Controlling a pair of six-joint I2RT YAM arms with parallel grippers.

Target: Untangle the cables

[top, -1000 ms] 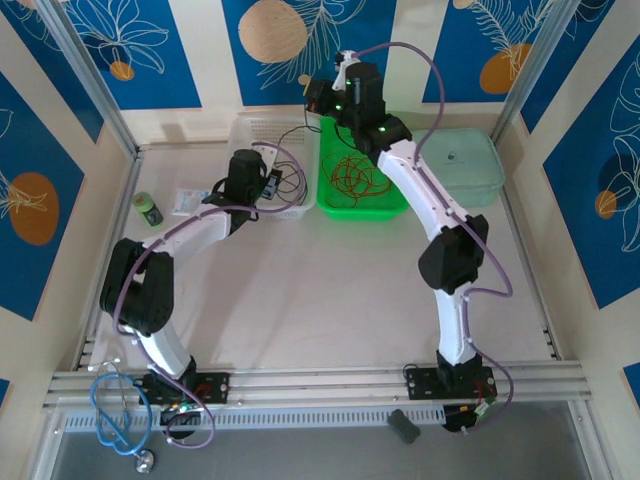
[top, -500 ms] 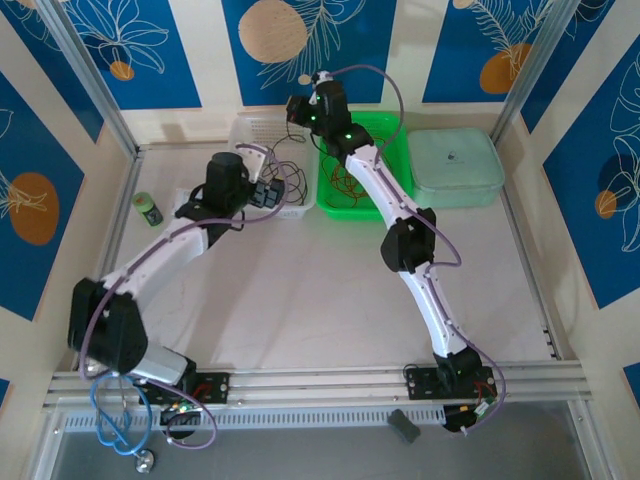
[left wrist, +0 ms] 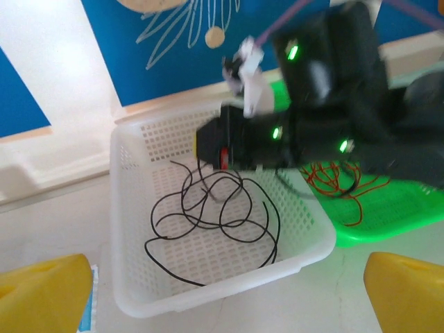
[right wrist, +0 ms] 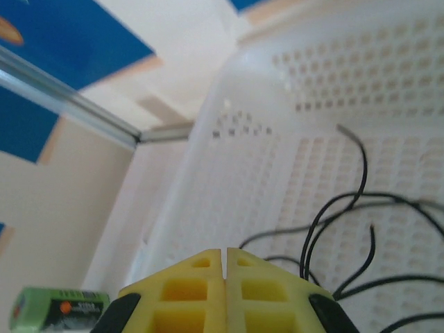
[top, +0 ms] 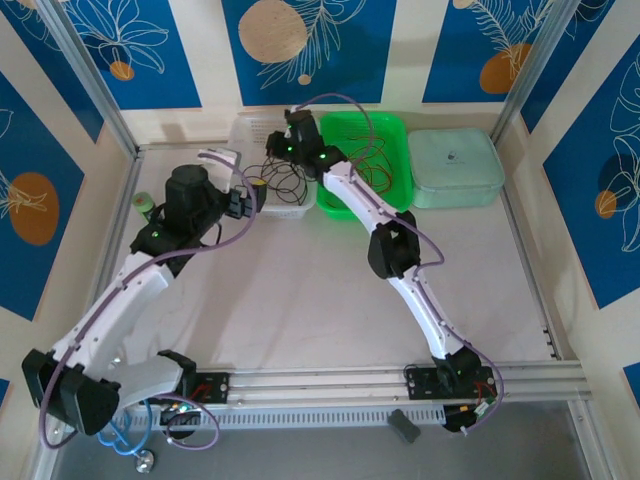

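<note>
White plastic basket (left wrist: 222,284) (matt), green plastic tray (left wrist: 409,208)

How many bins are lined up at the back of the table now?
3. White basket at left, green tray beside it in the middle, pale green lidded box at right. The right arm crosses the first two, so something small could be hidden.
</note>
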